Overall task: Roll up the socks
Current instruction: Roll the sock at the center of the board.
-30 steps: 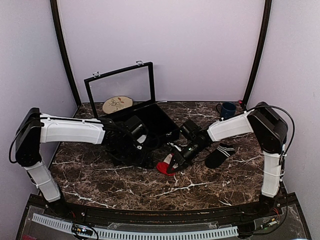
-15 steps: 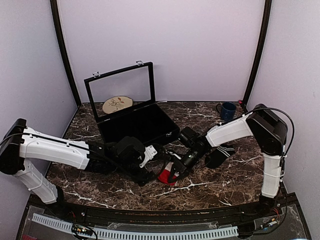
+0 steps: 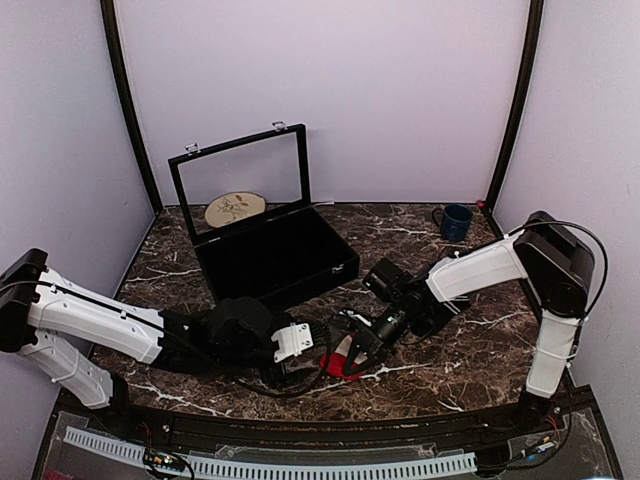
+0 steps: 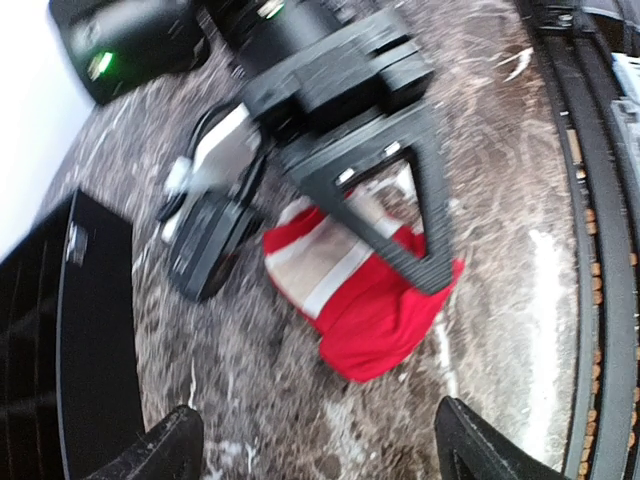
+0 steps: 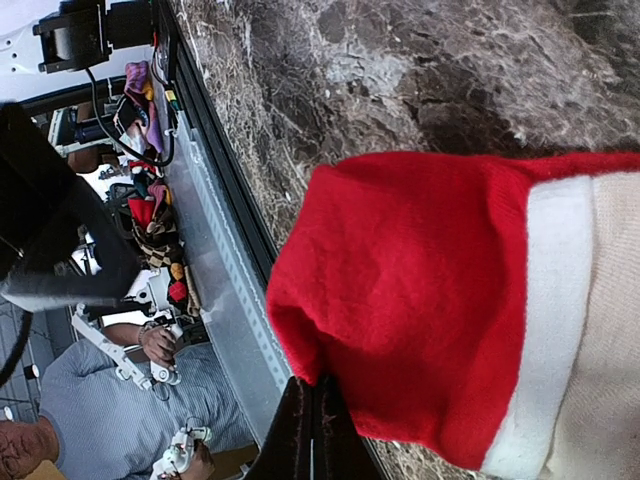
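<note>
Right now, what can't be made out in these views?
Black sock: mostly hidden behind the right arm, top view.
Red sock: pattern blurred in left wrist; cut by the edge in right wrist; mostly under the right gripper from the top.
Left gripper: only fingertips show, at left wrist's bottom edge.
Mug: inside too small to tell, top view.

Near the middle of the table's [image 3: 450, 370] front edge a sock [image 3: 340, 364] is laid flat on the surface. The right gripper [image 3: 347, 350] is set on it from the right-hand rear, and the left gripper [image 3: 312, 350] is placed just to its left, apart from it. Behind them, toward the back-left corner, a case [image 3: 280, 255] is stood with its lid [image 3: 240, 175] raised, and a plate [image 3: 235, 208] is tucked behind it at the back edge. A mug [image 3: 457, 220] is parked in the back-right corner, well apart.
</note>
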Controlling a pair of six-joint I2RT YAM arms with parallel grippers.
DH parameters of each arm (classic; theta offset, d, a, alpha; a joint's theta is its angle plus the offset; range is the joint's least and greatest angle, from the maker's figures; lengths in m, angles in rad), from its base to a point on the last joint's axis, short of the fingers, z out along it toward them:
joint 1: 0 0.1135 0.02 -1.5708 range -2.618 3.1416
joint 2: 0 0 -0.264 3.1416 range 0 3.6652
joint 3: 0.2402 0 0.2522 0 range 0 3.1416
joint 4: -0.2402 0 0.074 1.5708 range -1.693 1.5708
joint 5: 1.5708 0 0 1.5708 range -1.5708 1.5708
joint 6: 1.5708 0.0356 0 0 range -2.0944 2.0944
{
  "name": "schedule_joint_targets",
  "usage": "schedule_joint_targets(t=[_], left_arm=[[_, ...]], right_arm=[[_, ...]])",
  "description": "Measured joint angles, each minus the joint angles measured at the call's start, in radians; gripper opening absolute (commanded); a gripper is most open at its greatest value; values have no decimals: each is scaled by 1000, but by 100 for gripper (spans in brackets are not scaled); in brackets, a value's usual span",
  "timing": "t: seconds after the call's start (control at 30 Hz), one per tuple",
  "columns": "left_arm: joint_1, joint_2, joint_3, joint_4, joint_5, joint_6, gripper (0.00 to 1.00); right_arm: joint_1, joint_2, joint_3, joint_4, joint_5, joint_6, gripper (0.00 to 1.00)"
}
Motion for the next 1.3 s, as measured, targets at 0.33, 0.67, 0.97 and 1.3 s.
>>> schedule_joint_targets(t=[0.33, 0.67, 0.97, 1.3], left_arm=[[-37, 72, 1, 108, 131, 206, 86], [-37, 196, 33, 123, 145, 308, 85], [-25, 298, 117, 152, 119, 351, 58], [10, 328, 174, 122, 121, 345, 49]], right_arm=[[-26, -7, -24, 19, -6, 6, 0], [-37, -7, -31, 17, -19, -8, 0], [-37, -11, -40, 11, -19, -21, 0], [-37, -21, -44, 10, -19, -27, 0]])
